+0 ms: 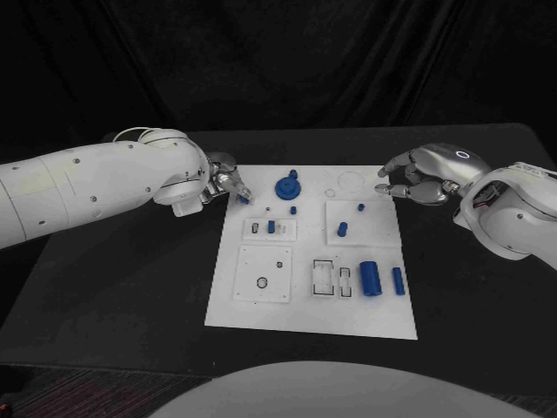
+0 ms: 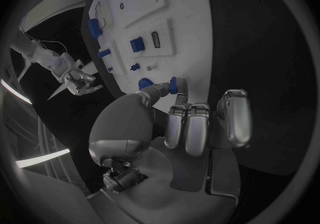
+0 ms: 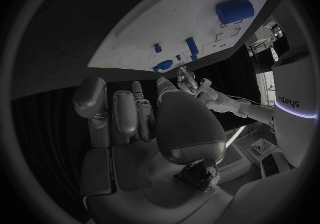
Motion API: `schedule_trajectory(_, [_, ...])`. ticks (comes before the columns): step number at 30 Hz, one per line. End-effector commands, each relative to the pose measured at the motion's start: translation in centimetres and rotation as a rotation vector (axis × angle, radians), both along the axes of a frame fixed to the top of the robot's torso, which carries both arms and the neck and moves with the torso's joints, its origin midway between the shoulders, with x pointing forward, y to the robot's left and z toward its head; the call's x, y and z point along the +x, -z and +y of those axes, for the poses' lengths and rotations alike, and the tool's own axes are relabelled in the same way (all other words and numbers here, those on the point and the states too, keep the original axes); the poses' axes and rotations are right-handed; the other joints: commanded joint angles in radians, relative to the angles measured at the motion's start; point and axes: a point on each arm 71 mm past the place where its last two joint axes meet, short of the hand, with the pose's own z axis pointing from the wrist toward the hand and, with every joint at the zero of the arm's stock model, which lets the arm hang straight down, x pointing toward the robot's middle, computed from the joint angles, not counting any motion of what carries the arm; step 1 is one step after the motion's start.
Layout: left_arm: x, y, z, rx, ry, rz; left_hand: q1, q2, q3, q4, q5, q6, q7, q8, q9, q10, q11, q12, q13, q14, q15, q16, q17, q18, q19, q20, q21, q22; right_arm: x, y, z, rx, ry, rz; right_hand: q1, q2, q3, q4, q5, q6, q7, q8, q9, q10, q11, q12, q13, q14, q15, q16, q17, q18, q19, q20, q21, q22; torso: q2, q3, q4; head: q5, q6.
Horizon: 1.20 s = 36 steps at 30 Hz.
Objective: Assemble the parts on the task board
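The white task board (image 1: 306,300) lies in the middle of the black table. My left hand (image 1: 219,185) hovers at the board's far left corner and pinches a small blue part (image 2: 173,85) between thumb and finger, just over the board's edge. Next to it on the board stands a round blue part (image 1: 286,187). My right hand (image 1: 419,178) hangs at the far right corner, fingers loosely bent and holding nothing. A thick blue cylinder (image 1: 370,279) and a slimmer one (image 1: 398,280) lie at the near right. Small blue pegs (image 1: 343,230) stand in the middle.
Two raised white plates (image 1: 264,273) with holes sit on the board's left half, and rectangular slots (image 1: 325,276) are outlined beside the cylinders. Black table surface (image 1: 116,287) surrounds the board on all sides.
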Motion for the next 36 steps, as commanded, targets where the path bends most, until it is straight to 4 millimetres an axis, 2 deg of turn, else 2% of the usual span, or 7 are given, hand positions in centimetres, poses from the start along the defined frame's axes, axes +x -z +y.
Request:
schedule_trajectory(1, [-0.8, 0.0, -0.3, -0.007, 0.019, 0.014, -0.006, -0.005, 0.045, -0.035, -0.002, 0.003, -0.005, 0.007, 0.001, 0.104, -0.006, 0.003, 0.263, 0.104, -0.007, 0.003, 0.263, 0.006, 0.002, -0.007, -0.006, 0.185, -0.1, 0.1, -0.2, -0.009, 0.014, 0.007, 0.013, 0.001, 0.002, -0.004, 0.003, 0.005, -0.001, -0.006, -0.002, -0.006, 0.000, -0.005, 0.056, 0.016, 0.000, -0.004, -0.001, 0.015, -0.007, 0.002, -0.003, 0.128, 0.001, -0.0003, 0.0007, -0.001, 0.000])
schedule_trajectory(12, [-3.1, -0.2, -1.1, 0.007, 0.059, 0.062, -0.021, -0.007, 0.059, -0.041, -0.016, 0.005, -0.005, 0.006, 0.001, 0.104, -0.006, 0.003, 0.263, 0.104, -0.008, 0.003, 0.263, 0.006, 0.002, -0.008, -0.007, 0.185, -0.1, 0.1, -0.2, -0.010, 0.017, 0.009, 0.016, 0.002, 0.004, -0.004, 0.005, 0.006, -0.001, -0.006, -0.002, -0.009, 0.001, -0.008, 0.053, 0.015, 0.000, -0.008, -0.005, 0.016, -0.008, 0.002, -0.008, 0.127, -0.001, 0.0001, 0.0002, 0.008, 0.000])
schedule_trajectory(19, [-3.4, -0.1, -1.4, 0.004, 0.064, 0.062, -0.028, -0.006, 0.068, -0.045, -0.025, -0.002, -0.004, 0.000, 0.000, 0.104, -0.006, 0.003, 0.263, 0.104, -0.008, 0.003, 0.263, 0.006, 0.000, -0.008, -0.010, 0.184, -0.1, 0.2, -0.2, -0.010, 0.015, 0.009, 0.016, 0.002, 0.004, -0.004, 0.005, 0.006, -0.001, -0.006, -0.002, -0.009, 0.001, -0.008, 0.053, 0.015, 0.000, -0.008, -0.005, 0.016, -0.008, 0.002, -0.008, 0.127, 0.000, 0.0008, 0.0007, 0.012, 0.000])
schedule_trajectory(22, [-3.5, -0.1, -1.6, 0.001, 0.067, 0.062, -0.028, -0.005, 0.070, -0.046, -0.025, -0.004, -0.004, -0.001, -0.001, 0.104, -0.006, 0.003, 0.263, 0.104, -0.008, 0.003, 0.263, 0.006, 0.000, -0.008, -0.009, 0.184, -0.1, 0.1, -0.2, -0.009, 0.014, 0.008, 0.016, 0.002, 0.004, -0.004, 0.005, 0.006, -0.001, -0.006, -0.002, -0.009, 0.001, -0.008, 0.053, 0.015, 0.000, -0.008, -0.005, 0.016, -0.008, 0.002, -0.008, 0.127, 0.000, 0.0008, 0.0021, 0.007, 0.000])
schedule_trajectory(25, [-3.6, 0.1, -1.7, 0.000, 0.069, 0.063, -0.028, -0.005, 0.070, -0.046, -0.025, -0.004, -0.004, -0.001, -0.001, 0.104, -0.006, 0.003, 0.263, 0.104, -0.008, 0.003, 0.263, 0.006, 0.000, -0.008, -0.009, 0.184, -0.1, 0.1, -0.2, -0.009, 0.014, 0.008, 0.016, 0.002, 0.004, -0.004, 0.005, 0.006, -0.001, -0.006, -0.002, -0.009, 0.001, -0.008, 0.053, 0.015, 0.000, -0.008, -0.005, 0.016, -0.008, 0.002, -0.008, 0.127, 0.000, 0.0007, 0.0007, 0.010, 0.000])
schedule_trajectory(36, [-4.0, 0.8, -1.9, -0.007, 0.065, 0.069, -0.029, -0.001, 0.074, -0.048, -0.022, -0.005, -0.003, -0.002, -0.001, 0.104, -0.005, 0.003, 0.263, 0.104, -0.008, 0.003, 0.263, 0.006, 0.001, -0.008, -0.009, 0.184, -0.1, 0.2, -0.2, -0.010, 0.017, 0.009, 0.016, 0.002, 0.004, -0.004, 0.005, 0.006, -0.001, -0.006, -0.002, -0.009, 0.001, -0.008, 0.053, 0.015, 0.000, -0.008, -0.005, 0.016, -0.008, 0.002, -0.008, 0.127, 0.000, -0.0015, -0.0011, 0.016, 0.000])
